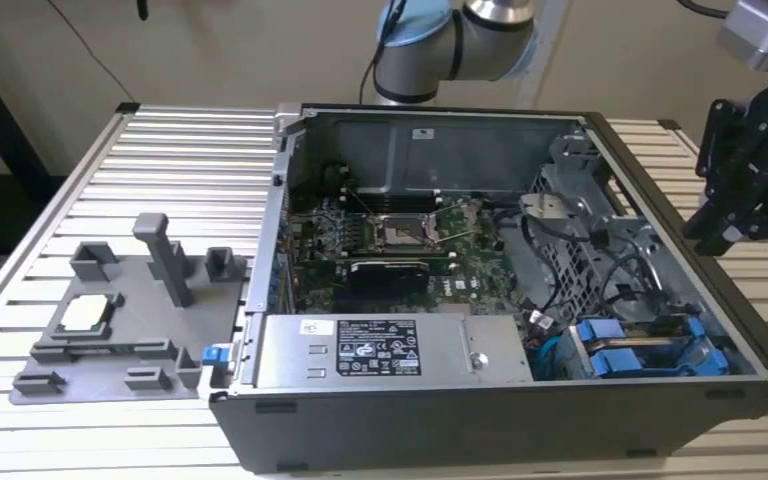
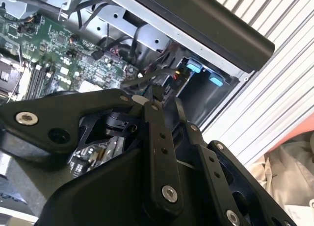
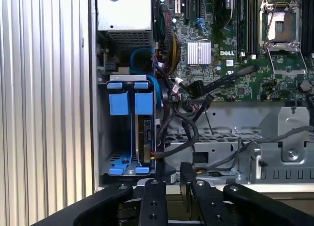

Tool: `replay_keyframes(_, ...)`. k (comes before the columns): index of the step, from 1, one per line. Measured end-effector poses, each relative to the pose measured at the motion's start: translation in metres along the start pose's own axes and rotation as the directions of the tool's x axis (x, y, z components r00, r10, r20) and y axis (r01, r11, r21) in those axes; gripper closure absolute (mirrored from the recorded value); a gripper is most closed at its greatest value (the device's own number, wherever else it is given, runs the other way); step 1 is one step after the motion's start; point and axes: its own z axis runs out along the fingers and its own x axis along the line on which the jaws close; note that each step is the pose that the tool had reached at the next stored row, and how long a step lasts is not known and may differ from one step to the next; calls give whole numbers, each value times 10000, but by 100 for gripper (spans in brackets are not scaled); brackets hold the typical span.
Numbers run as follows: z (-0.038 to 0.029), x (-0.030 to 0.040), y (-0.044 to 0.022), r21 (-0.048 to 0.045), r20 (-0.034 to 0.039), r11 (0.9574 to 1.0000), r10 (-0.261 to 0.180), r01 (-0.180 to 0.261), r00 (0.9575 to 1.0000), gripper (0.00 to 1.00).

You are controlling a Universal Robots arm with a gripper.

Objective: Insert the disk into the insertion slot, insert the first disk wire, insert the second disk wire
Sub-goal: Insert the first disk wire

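In the first wrist view the grey drive cage (image 3: 102, 138) holds two blue frames side by side. The disk (image 3: 144, 140) stands edge-on in the insertion slot (image 3: 156, 119) under one blue tab; the second blue frame (image 3: 118, 102) sits beside it. One black disk wire runs to the disk's end in the cage; another hangs loose beside the cage, ending in a black plug (image 3: 195, 88). My gripper (image 3: 173, 173) hovers just outside the case wall near the cage, fingers close together with nothing between them. In the exterior view the gripper (image 1: 715, 243) hangs above the case's right wall, above the blue frames (image 1: 635, 352).
The open computer case (image 1: 491, 415) lies on a slatted metal table (image 1: 184, 150). Inside are the motherboard (image 1: 398, 235) and a power supply (image 1: 377, 352). A grey fixture (image 1: 124, 320) with a chip stands on the exterior view's left. Slats (image 3: 44, 88) run beside the case.
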Motion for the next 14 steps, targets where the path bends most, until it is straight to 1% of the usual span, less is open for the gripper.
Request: replay_keyframes(14,5,-281,6,0,-2,10000,0,0,10000,73)
